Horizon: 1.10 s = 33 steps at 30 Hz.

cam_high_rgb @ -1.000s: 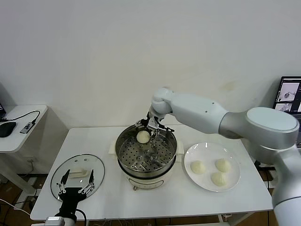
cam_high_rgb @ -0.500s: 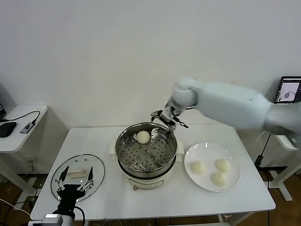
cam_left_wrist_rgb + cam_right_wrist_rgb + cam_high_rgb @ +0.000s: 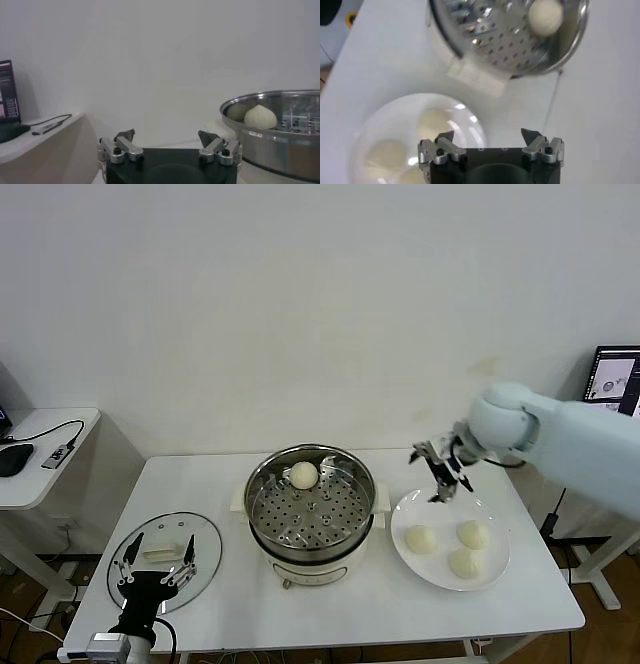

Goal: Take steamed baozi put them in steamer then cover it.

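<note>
A steamer (image 3: 311,506) is sitting at the middle of the white table (image 3: 230,604), a shiny metal basket with a perforated floor resting on a white cooker base. One bun (image 3: 304,474) is lying inside it, at about twelve o'clock on the basket floor, close against the far wall; the same bun is showing in the right wrist view (image 3: 545,16) and the left wrist view (image 3: 260,117). At three o'clock from the steamer, just beside it, a white plate (image 3: 497,567) is carrying the other three buns: one (image 3: 420,538) at nine o'clock on the plate, one (image 3: 474,534) toward two o'clock and one (image 3: 465,563) toward five o'clock. The right gripper (image 3: 441,463) is hanging in the air above the plate's far edge, at about eleven o'clock of it, with its jaws spread wide and nothing between them. At nine o'clock from the steamer, well apart from it, the glass lid (image 3: 205,534) is lying flat on the table with its cream handle (image 3: 163,552) on top. The left gripper (image 3: 153,571) is waiting over the near side of the lid, at about six o'clock of it, its jaws also spread wide and holding nothing.
</note>
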Each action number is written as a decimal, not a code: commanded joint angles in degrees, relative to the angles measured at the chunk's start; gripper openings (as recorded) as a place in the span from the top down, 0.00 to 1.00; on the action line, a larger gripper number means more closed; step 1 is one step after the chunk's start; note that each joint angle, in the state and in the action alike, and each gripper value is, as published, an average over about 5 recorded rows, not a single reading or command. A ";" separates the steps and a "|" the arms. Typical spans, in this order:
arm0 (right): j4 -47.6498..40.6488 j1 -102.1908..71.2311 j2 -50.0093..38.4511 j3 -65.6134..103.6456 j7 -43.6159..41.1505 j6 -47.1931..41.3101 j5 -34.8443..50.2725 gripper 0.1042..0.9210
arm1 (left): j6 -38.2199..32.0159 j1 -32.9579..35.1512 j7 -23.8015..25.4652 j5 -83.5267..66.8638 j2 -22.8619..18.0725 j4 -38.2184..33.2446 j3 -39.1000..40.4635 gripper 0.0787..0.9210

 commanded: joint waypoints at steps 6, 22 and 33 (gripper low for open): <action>-6.34 -19.19 1.15 10.36 1.05 -3.39 -5.37 0.12 | 0.07 0.41 0.02 0.00 -0.16 0.34 -1.12 0.12; -15.07 -23.83 10.28 12.94 1.33 -1.89 -7.05 0.12 | 0.18 -0.18 0.07 0.05 -0.52 1.25 -1.01 0.12; -17.53 -24.44 12.14 14.05 1.74 -1.72 -8.46 0.19 | 0.30 -0.06 -0.01 -0.26 -0.47 1.30 -1.09 0.12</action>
